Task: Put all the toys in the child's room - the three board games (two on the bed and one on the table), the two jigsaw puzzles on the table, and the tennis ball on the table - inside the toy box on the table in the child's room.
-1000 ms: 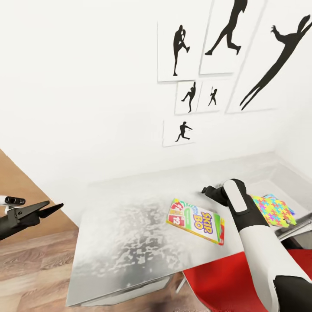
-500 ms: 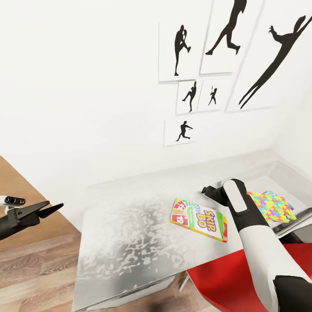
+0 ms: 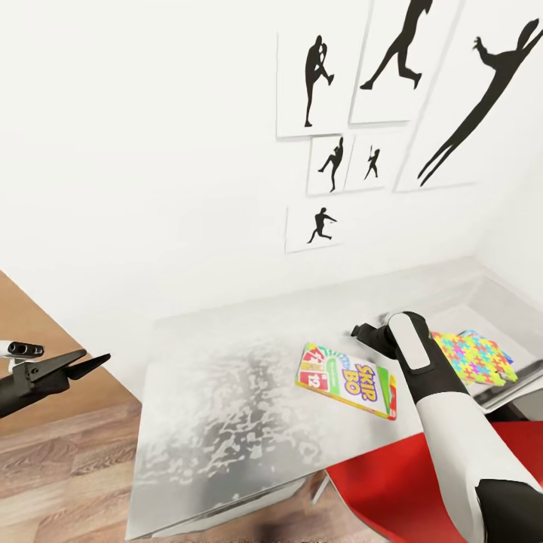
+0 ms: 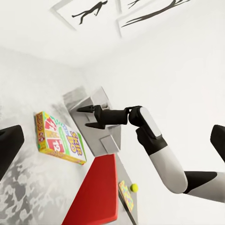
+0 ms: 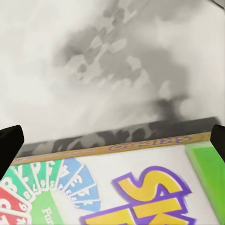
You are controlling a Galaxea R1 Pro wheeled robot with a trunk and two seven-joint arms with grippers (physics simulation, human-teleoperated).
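Right gripper (image 4: 89,117) still above Skip-Bo box (image 3: 345,380) (view barely shifted).

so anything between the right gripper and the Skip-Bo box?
No. In the right wrist view, the Skip-Bo box sits directly below the open right gripper, nothing intervening.
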